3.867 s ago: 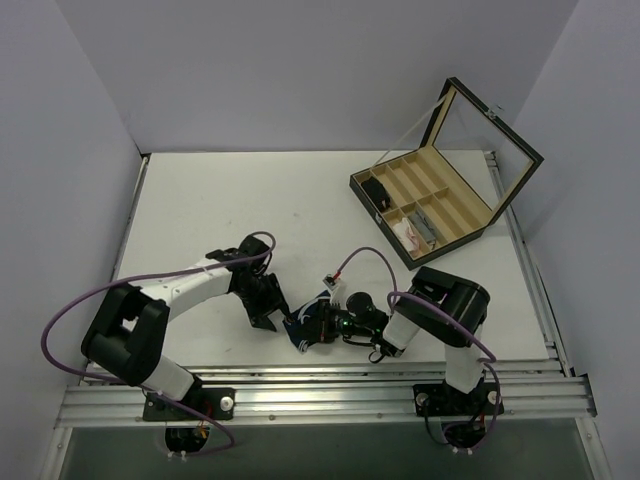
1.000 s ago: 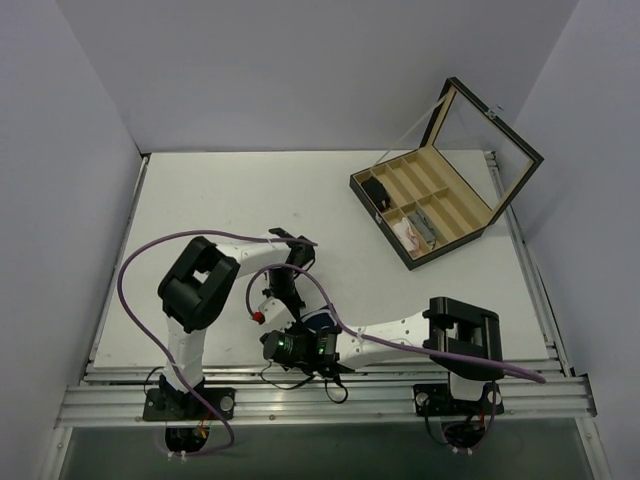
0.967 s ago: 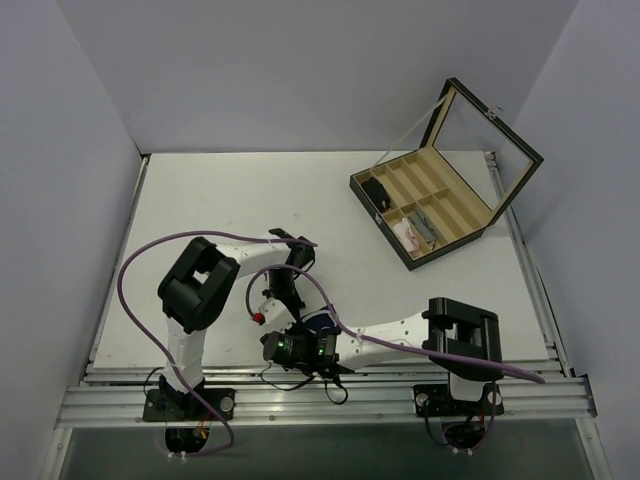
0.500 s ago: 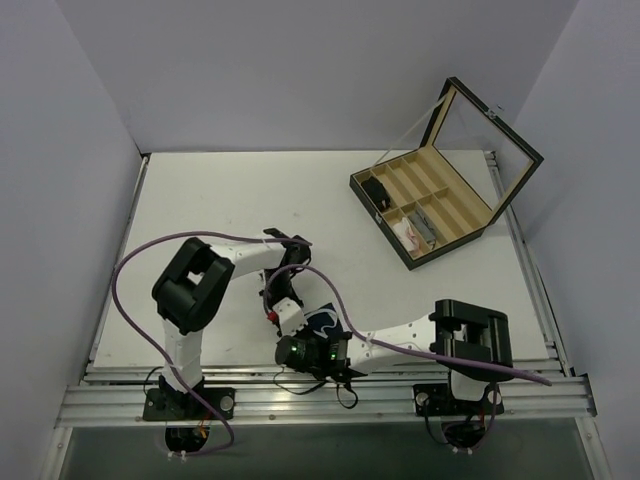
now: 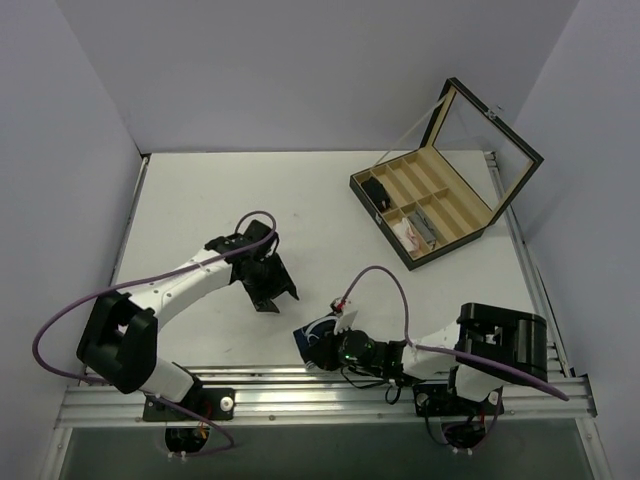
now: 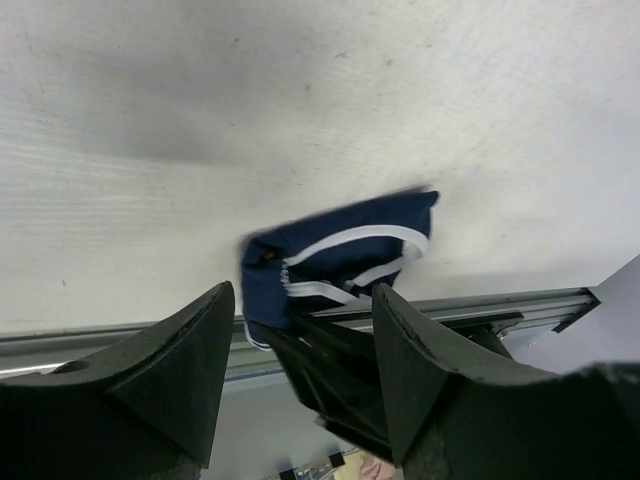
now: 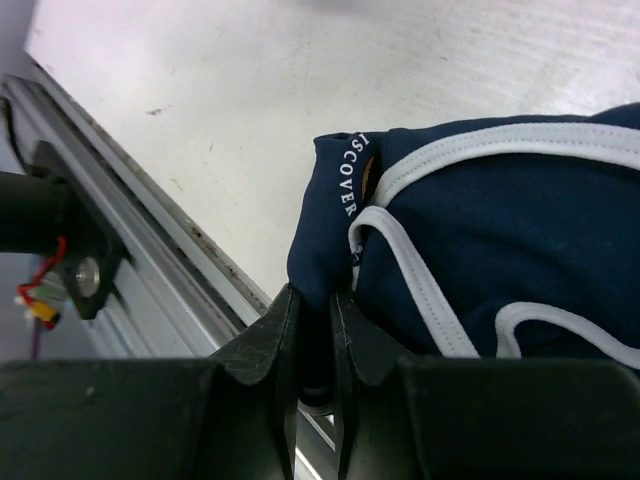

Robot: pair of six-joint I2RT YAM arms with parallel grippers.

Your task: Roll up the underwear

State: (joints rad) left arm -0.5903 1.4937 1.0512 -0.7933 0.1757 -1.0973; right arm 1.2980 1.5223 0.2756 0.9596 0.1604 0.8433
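Observation:
The underwear [image 5: 318,332] is a dark navy bundle with white trim, lying at the table's near edge. My right gripper [image 5: 324,345] reaches in low from the right and is shut on the bundle's near fold. In the right wrist view the jaws [image 7: 315,295] pinch the navy edge of the underwear [image 7: 480,230]. My left gripper [image 5: 275,298] hangs open up and to the left of the bundle, holding nothing. In the left wrist view the underwear [image 6: 340,255] lies beyond the open left gripper [image 6: 305,292], with the right gripper's dark body [image 6: 335,375] under it.
An open wooden divided box [image 5: 383,222] with a raised lid [image 5: 490,130] stands at the back right. It holds a small black item [image 5: 378,190] and a white-and-pink bundle [image 5: 410,232]. An aluminium rail [image 5: 320,385] runs along the near edge.
The left gripper has opened, let go and drawn back up and to the left. The right gripper has shut on the underwear and shifted right along the near edge.

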